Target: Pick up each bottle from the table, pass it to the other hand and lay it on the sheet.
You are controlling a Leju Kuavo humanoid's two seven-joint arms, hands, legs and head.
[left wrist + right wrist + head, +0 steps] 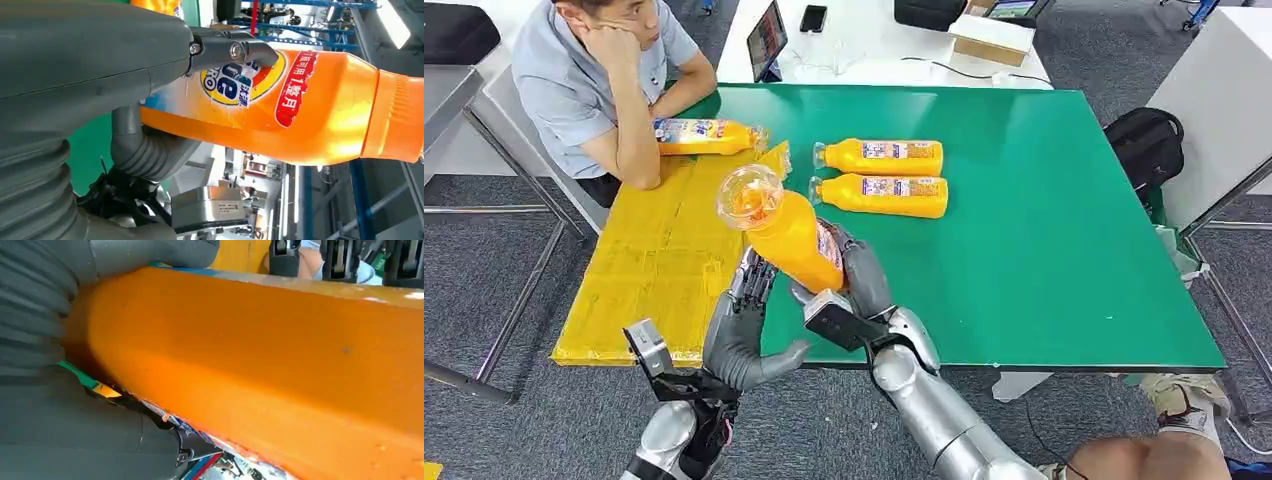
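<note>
Both silver arms rise from the lower edge of the head view and meet over the near edge of the green desk (1064,250). Between them an orange juice bottle (789,235) is lifted off the desk, tilted, its clear cap end up and toward the yellow sheet (659,260). The right hand (859,275) wraps the lower part of that bottle, fingers closed around it. The left hand (744,320) stands just beside the bottle's left side with its fingers (754,275) upright against it; whether they grip cannot be told from here. Two more orange bottles (879,157) (879,195) lie side by side on the green surface, just right of the sheet. A fourth bottle (707,136) lies on the sheet's far end, next to the forearm of a seated person (599,80).

From the left wrist, dark fingers (235,50) lie across the bottle's label (240,80) and the thick grey thumb (145,150) curls beneath, so this hand also clasps it.

From the right wrist, the bottle's orange body (260,365) sits tight against the grey palm (70,440), with dark fingertips (340,260) hooked over its far side
</note>
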